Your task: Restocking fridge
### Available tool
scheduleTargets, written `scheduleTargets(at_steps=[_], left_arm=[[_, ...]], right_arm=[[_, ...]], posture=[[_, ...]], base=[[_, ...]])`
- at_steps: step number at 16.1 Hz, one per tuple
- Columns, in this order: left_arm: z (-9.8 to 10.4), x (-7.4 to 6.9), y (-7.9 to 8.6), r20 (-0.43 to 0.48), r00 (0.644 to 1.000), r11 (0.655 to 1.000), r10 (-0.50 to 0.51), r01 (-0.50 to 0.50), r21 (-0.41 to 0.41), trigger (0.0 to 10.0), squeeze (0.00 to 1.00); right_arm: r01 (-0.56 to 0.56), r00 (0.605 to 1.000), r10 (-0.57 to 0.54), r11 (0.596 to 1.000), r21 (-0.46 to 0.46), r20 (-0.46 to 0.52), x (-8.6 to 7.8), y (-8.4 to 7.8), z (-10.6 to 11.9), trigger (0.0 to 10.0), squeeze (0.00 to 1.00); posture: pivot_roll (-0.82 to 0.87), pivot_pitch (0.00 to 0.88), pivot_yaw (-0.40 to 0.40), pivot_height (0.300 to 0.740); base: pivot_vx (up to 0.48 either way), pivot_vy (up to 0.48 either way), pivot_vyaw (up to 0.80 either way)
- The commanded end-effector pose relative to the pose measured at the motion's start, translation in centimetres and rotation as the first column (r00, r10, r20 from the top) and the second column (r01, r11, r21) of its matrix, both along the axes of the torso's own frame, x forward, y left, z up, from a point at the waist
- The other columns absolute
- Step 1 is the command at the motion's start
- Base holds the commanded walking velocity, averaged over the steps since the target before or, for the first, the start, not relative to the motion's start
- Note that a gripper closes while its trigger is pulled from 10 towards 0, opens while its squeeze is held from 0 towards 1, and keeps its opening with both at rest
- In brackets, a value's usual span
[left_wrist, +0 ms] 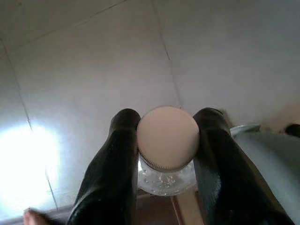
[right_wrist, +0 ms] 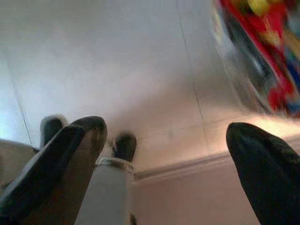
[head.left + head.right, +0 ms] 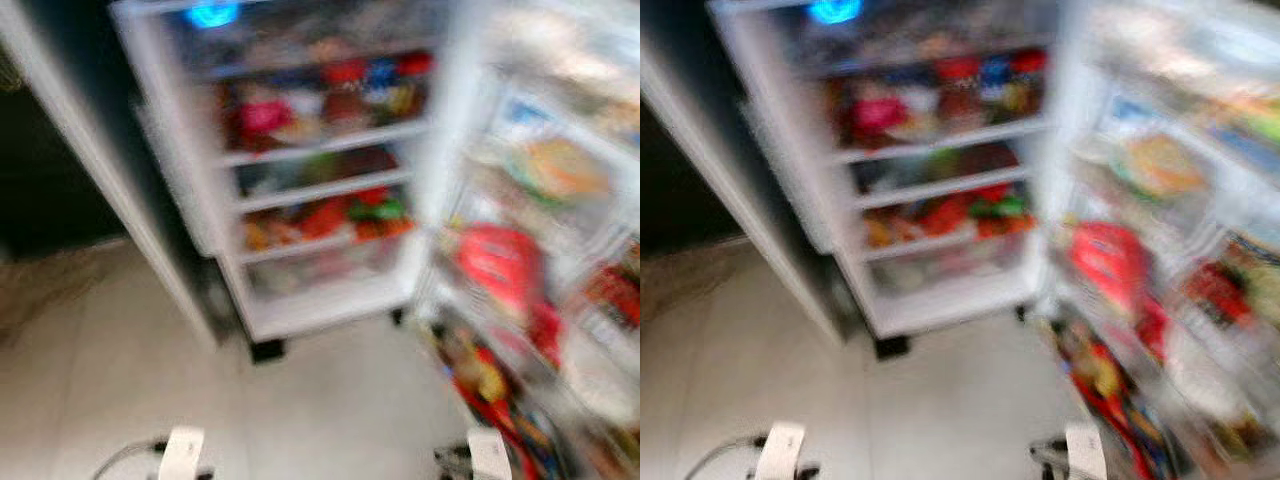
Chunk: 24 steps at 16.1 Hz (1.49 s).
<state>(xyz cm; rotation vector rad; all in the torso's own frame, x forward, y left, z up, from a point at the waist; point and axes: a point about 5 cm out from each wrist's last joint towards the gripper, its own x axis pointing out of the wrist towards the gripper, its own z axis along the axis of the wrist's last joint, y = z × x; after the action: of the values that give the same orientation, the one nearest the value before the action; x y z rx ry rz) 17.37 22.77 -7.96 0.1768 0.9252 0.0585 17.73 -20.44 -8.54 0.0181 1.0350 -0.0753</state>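
Observation:
An open fridge (image 3: 320,310) stands ahead, blurred, its shelves full of colourful food. Its open door (image 3: 540,300) on the right holds packed racks with red packets. In the left wrist view my left gripper (image 1: 168,140) is shut on a clear bottle with a white cap (image 1: 168,137), held over the pale tiled floor. In the right wrist view my right gripper (image 2: 168,145) stands open with nothing between its fingers, above the floor near the door's racks (image 2: 262,51). Both arms hang low at the bottom of the eye views.
Pale floor tiles (image 3: 330,410) stretch between me and the fridge. A dark wall or cabinet (image 3: 50,150) is at the left. The fridge door's lower racks (image 3: 500,400) reach close to my right side.

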Motion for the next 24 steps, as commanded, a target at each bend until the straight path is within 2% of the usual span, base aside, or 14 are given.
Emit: scheduleTargets(at_steps=[1,15,19,21,23,24], left_arm=[[-0.3,-0.5,0.0,-0.026,1.0,1.0,0.012,-0.012,-0.009,10.0,0.0],[-0.2,-0.4,0.0,-0.021,0.999,1.0,-0.026,0.026,-0.007,10.0,0.0],[-0.1,-0.2,-0.2,-0.018,0.998,0.997,-0.068,0.068,-0.027,10.0,0.0],[0.1,0.2,-0.4,0.014,0.993,0.993,-0.114,0.114,-0.019,10.0,0.0],[0.4,0.6,-0.5,0.064,0.992,0.994,-0.105,0.107,-0.019,10.0,0.0],[1.3,2.2,-0.6,0.133,0.984,0.992,-0.121,0.124,-0.014,10.0,0.0]], right_arm=[[0.019,1.0,-0.019,1.0,0.013,-0.019,-0.7,0.0,-0.3,10.0,0.0],[-0.034,0.999,0.034,0.999,0.001,-0.033,-0.7,0.1,-0.3,10.0,0.0],[-0.029,0.999,0.028,0.999,-0.025,-0.032,-0.7,0.0,-0.3,10.0,0.0],[-0.032,0.999,0.031,0.999,-0.024,-0.031,-0.6,0.0,-0.3,10.0,0.0],[-0.04,0.999,0.039,0.999,-0.026,-0.032,-0.5,-0.1,-0.2,10.0,0.0],[-0.048,0.998,0.047,0.998,-0.029,-0.033,-0.4,-0.1,-0.2,10.0,0.0]], posture=[[0.06,0.059,0.029,0.74],[0.07,0.044,0.036,0.74],[0.07,0.043,0.037,0.74],[0.08,0.048,0.027,0.74],[0.1,0.052,0.019,0.74],[0.1,0.055,0.016,0.74]], base=[[0.311,0.0,0.0],[0.314,0.0,0.0],[0.0,0.0,0.0],[0.0,0.0,0.0],[0.0,0.0,0.0],[0.0,0.0,0.0]])
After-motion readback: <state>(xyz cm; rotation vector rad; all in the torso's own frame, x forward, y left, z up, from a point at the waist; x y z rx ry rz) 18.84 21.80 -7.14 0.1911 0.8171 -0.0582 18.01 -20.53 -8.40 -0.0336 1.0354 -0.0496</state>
